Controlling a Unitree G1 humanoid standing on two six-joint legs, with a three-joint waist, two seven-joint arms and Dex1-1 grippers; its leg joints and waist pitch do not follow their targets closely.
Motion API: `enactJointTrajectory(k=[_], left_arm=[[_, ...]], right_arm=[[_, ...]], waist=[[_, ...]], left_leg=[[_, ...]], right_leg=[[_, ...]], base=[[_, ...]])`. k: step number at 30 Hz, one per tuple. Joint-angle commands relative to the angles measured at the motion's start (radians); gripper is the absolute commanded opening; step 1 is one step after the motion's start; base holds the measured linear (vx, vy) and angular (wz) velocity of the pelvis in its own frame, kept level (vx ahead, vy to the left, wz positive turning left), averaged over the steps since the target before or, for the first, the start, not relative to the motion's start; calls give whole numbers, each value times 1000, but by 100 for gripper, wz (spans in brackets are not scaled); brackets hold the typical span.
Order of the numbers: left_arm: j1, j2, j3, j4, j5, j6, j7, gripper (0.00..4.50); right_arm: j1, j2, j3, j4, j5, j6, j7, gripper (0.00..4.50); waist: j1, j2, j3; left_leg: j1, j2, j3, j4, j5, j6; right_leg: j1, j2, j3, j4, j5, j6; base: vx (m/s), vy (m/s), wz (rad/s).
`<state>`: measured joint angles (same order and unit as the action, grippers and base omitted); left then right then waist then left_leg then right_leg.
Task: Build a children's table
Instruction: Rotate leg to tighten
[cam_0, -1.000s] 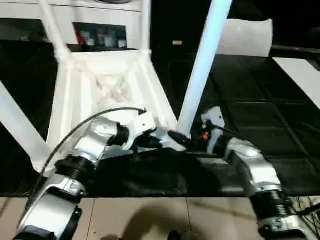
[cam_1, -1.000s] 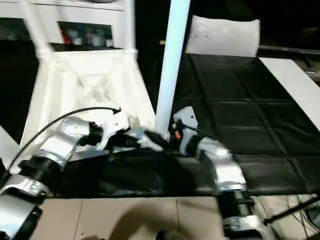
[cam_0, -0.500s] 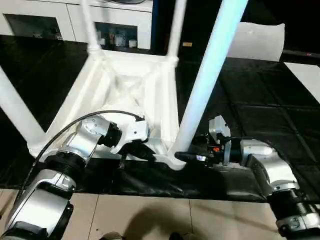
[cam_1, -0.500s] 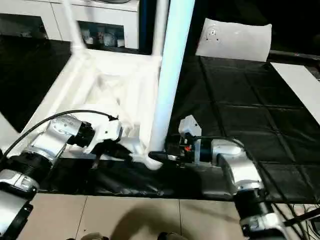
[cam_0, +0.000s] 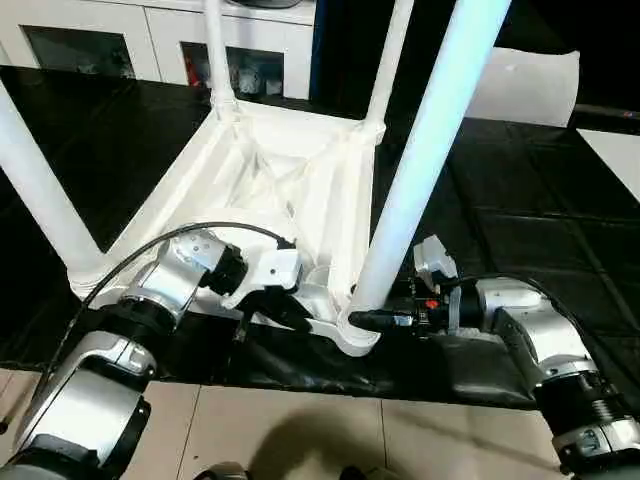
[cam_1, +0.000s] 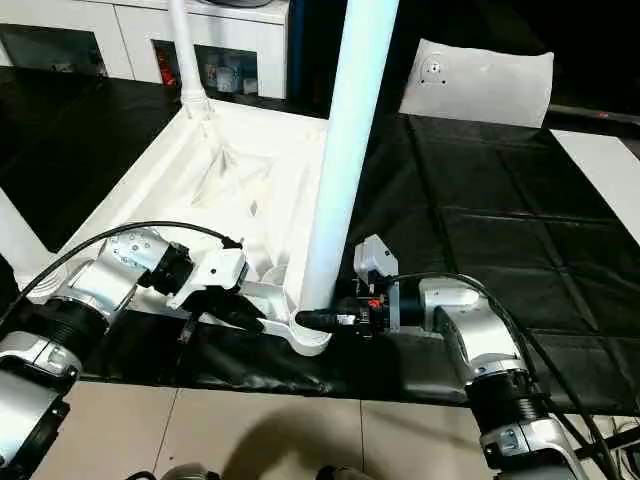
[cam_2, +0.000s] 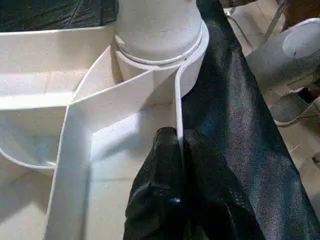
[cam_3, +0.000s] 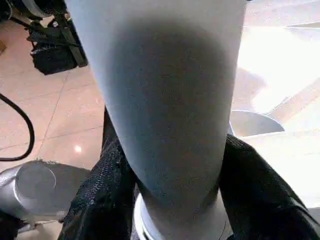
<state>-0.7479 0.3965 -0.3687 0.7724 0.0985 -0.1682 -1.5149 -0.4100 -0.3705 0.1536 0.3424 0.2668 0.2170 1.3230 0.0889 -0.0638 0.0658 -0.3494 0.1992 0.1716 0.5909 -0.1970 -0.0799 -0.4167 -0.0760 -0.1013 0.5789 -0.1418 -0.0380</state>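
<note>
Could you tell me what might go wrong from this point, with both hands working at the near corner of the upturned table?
1. The right hand grips the near leg only at its base; the long tube could lean or lever out of its socket.
2. The left hand pinches a thin rim of the tabletop; it might slip or flex.
3. That corner lies at the edge of the black mat.

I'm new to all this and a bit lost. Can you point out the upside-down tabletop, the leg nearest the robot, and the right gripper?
tabletop (cam_0: 262, 170): left eye view, on its ribbed underside.
nearest leg (cam_1: 342, 150): right eye view, midway up the tube.
right gripper (cam_1: 318, 320): right eye view, at the fingertips by the leg's base.
</note>
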Motion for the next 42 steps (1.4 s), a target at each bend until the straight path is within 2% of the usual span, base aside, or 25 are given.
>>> enactJointTrajectory(k=[1,3,4,5,7,8,10,12,13,15,16,18,20,22,24,26,28,31,33,34,35,37,38,40,42], left_arm=[[-21,-25,-19,-1,12,34,34,0],[-26,-42,-1,3,13,81,91,0],[-29,-49,6,6,13,94,112,0],[-31,-77,31,-3,1,163,173,0],[-32,-108,52,-15,-4,216,241,0],[-29,-129,60,-21,-4,239,280,0],[-30,-195,85,-30,-9,302,399,0],[-38,-237,97,-30,-4,345,481,0],[-40,-244,98,-29,-3,350,496,0],[-48,-294,118,-32,-2,387,588,0],[-52,-318,128,-35,-1,401,633,0],[-57,-353,138,-48,5,434,693,0],[-57,-363,136,-59,19,448,719,0],[-54,-364,133,-70,25,457,722,0],[-52,-358,129,-74,26,453,713,0],[-43,-341,122,-88,28,452,696,0],[-30,-314,118,-99,23,424,655,0],[-16,-276,113,-106,18,404,604,0],[-7,-252,108,-106,15,379,566,0],[-2,-236,104,-106,14,362,541,0],[4,-216,100,-103,10,335,503,0],[11,-189,92,-99,4,291,449,0],[19,-154,82,-92,-6,241,372,0],[20,-145,80,-90,-10,234,350,0],[18,-121,62,-73,2,188,305,0]], right_arm=[[20,13,-8,-44,37,65,-33,196],[29,41,-21,-56,24,85,-118,196],[31,54,-25,-58,15,89,-156,196],[35,95,-29,-60,-23,96,-266,196],[37,140,-30,-62,-61,112,-376,196],[34,173,-38,-58,-72,130,-441,196],[20,269,-61,-37,-98,168,-616,195],[7,325,-68,-21,-118,180,-722,194],[4,335,-69,-16,-121,181,-739,194],[-23,395,-79,24,-136,172,-843,194],[-41,424,-84,49,-143,163,-891,194],[-77,474,-104,92,-154,152,-983,194],[-89,498,-115,103,-160,145,-1008,194],[-89,506,-120,96,-158,129,-996,194],[-84,503,-122,90,-154,126,-985,263],[-76,488,-126,82,-148,110,-967,265],[-56,451,-118,60,-143,78,-913,306],[-28,396,-120,19,-127,68,-829,324],[-13,355,-120,1,-118,63,-777,338],[-4,329,-120,-10,-113,60,-744,351],[5,295,-122,-18,-107,53,-701,358],[13,248,-123,-22,-100,39,-640,383],[22,187,-128,-24,-91,23,-552,395],[23,170,-129,-24,-88,22,-526,407],[25,137,-131,-26,-79,13,-469,426]], waist=[[-4,5,-69],[-10,6,-67],[-12,5,-63],[-14,9,-62],[-25,5,-59],[-30,5,-60],[-55,5,-55],[-73,5,-56],[-75,11,-57],[-88,17,-62],[-101,18,-60],[-104,15,-61],[-107,15,-62],[-104,16,-66],[-101,17,-68],[-99,16,-70],[-94,14,-70],[-90,15,-74],[-85,16,-75],[-82,17,-79],[-82,19,-79],[-78,20,-78],[-77,18,-76],[-72,20,-75],[-66,20,-75]], left_leg=[[5,38,0,-68,-138,55],[5,37,-1,-70,-162,42],[10,34,-3,-70,-191,31],[10,32,-5,-71,-204,23],[13,25,-7,-68,-227,3],[11,24,-10,-69,-231,0],[5,22,-16,-68,-267,-6],[6,18,-19,-63,-298,-2],[11,18,-20,-61,-304,0],[13,25,-23,-65,-304,13],[5,33,-25,-73,-317,12],[16,26,-20,-67,-333,15],[10,25,-19,-68,-319,26],[7,29,-17,-71,-280,39],[4,30,-14,-72,-248,45],[3,30,-11,-70,-227,51],[-1,30,-9,-69,-211,60],[-4,30,-8,-69,-171,69],[-4,31,-7,-68,-141,79],[-5,34,-7,-68,-114,89],[-5,34,-6,-67,-110,92],[-3,34,-5,-67,-120,94],[-1,35,-3,-67,-143,94],[-1,36,-4,-68,-153,87],[6,40,-4,-68,-164,73]], right_leg=[[63,-71,54,-62,-330,-154],[61,-74,54,-68,-380,-141],[57,-74,51,-79,-448,-121],[57,-75,49,-83,-484,-110],[52,-76,42,-99,-597,-61],[54,-76,39,-101,-610,-54],[52,-73,28,-113,-660,-26],[52,-74,17,-124,-694,-10],[49,-75,15,-127,-694,-11],[55,-78,11,-128,-627,-39],[57,-74,10,-119,-564,-61],[50,-76,13,-121,-561,-72],[56,-77,16,-119,-551,-75],[59,-77,26,-109,-477,-95],[61,-76,32,-98,-414,-119],[63,-76,35,-92,-385,-137],[67,-77,37,-88,-371,-142],[73,-78,39,-83,-341,-149],[75,-75,41,-77,-294,-160],[78,-75,42,-67,-235,-180],[78,-74,42,-66,-221,-188],[80,-74,42,-67,-223,-193],[77,-74,42,-72,-252,-190],[76,-76,43,-72,-279,-187],[71,-76,42,-74,-300,-184]], base=[[0,0,0],[0,0,0],[0,0,0],[0,0,0],[0,0,0],[0,0,0],[0,0,0],[0,0,0],[0,0,0],[0,0,0],[0,0,0],[0,0,0],[0,0,0],[0,0,0],[0,0,0],[0,0,0],[0,0,0],[0,0,0],[0,0,0],[0,0,0],[0,0,0],[0,0,0],[0,0,0],[0,0,0],[0,0,0]])
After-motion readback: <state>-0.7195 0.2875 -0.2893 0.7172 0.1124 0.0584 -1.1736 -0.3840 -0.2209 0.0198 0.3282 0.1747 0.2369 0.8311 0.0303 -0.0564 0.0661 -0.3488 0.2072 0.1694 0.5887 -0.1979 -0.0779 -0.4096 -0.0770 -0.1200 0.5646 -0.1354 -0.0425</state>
